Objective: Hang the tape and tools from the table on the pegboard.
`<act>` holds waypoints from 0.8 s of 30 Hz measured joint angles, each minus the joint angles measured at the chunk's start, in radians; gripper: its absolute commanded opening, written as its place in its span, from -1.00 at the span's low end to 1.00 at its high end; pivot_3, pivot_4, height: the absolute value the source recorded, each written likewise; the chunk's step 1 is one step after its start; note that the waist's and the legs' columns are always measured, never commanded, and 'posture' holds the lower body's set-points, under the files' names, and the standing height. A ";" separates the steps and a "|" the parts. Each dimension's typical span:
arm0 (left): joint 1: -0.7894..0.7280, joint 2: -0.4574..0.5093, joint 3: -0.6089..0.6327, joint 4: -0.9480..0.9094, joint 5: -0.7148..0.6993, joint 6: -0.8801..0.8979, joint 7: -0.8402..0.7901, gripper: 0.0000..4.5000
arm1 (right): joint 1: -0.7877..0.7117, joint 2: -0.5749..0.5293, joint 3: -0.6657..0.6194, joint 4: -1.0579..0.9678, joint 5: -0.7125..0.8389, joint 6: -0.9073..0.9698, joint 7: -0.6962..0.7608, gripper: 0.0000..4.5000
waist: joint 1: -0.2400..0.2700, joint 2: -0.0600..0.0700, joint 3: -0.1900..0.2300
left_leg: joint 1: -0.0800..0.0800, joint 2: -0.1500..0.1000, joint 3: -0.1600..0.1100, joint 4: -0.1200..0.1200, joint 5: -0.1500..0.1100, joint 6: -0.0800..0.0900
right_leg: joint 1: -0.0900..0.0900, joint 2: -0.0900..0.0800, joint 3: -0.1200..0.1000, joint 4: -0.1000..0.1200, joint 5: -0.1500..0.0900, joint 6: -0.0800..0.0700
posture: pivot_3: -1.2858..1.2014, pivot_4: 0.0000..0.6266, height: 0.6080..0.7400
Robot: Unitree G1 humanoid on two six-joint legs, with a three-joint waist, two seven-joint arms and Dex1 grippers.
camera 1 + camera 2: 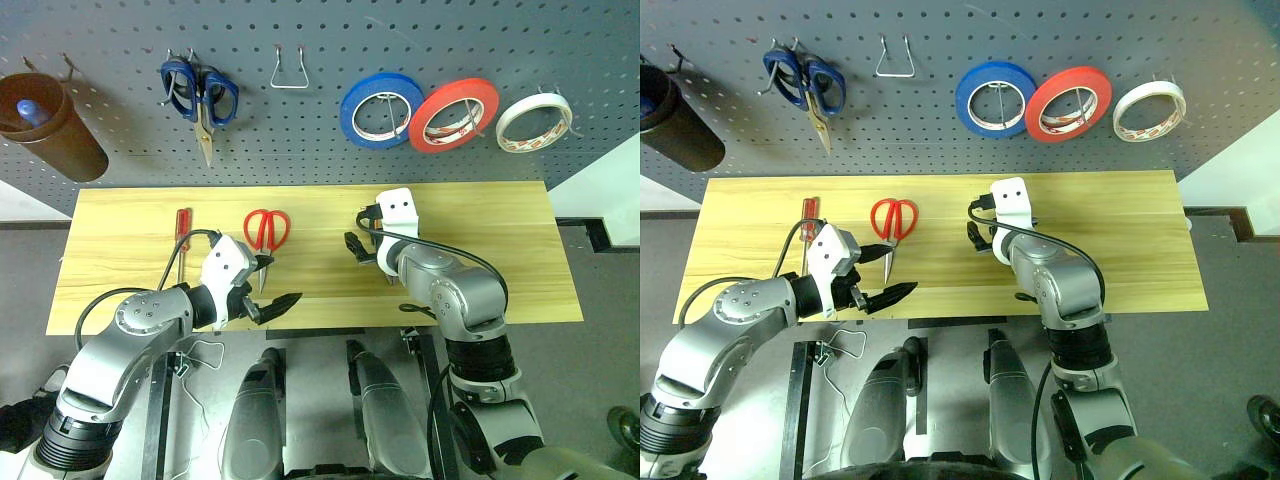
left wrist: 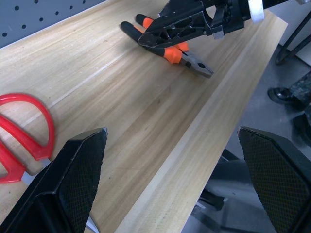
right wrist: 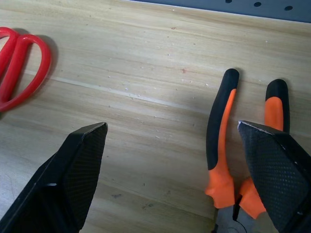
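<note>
The right end effector (image 3: 172,179) hangs spread over the pliers (image 3: 228,150), which lie flat on the tabletop (image 1: 500,250) near its centre, handles pointing to 12 o'clock toward the pegboard (image 1: 320,130). The risk, as I judge it: the pliers sit under one finger, not centred, so a closing pinch could catch one handle and swing the tool. The left end effector (image 1: 277,303) is also spread and empty, at 6 o'clock from the red-handled scissors (image 1: 266,232), angled toward the right arm.
</note>
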 measured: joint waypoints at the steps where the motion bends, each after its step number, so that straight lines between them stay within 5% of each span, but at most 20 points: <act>1: 0.000 0.000 0.000 0.000 0.000 0.001 0.001 1.00 | 0.000 0.007 -0.002 0.001 -0.006 0.000 -0.005 0.99 | 0.000 0.000 0.001 | 0.000 0.000 0.000 0.000 0.000 0.000 | 0.000 0.000 0.000 0.000 0.000 0.000 | 0.08 0.55 0.72; 24: -0.007 0.007 0.013 -0.033 -0.023 0.024 0.004 1.00 | -0.042 0.041 -0.072 0.159 -0.131 -0.007 -0.067 0.99 | -0.001 0.003 0.014 | -0.001 0.000 0.000 -0.002 0.000 0.000 | -0.001 0.000 0.000 -0.003 0.000 0.000 | 0.08 0.58 0.72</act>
